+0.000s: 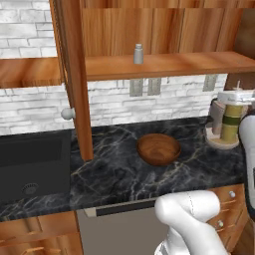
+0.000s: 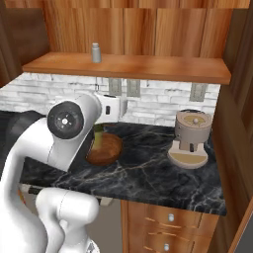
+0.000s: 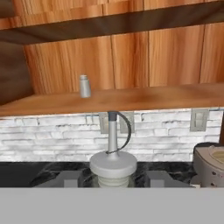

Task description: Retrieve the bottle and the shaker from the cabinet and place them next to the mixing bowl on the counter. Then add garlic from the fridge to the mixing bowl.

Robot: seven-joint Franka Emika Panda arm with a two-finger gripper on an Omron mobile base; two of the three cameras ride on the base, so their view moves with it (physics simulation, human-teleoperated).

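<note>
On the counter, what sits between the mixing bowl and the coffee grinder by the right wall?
Nothing: in the right base view, the counter between the mixing bowl and the coffee grinder is bare black marble.

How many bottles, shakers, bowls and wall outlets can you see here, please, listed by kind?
Bottle: 1
Shaker: 1
Mixing bowl: 1
Wall outlets: 3
Total: 6
</note>
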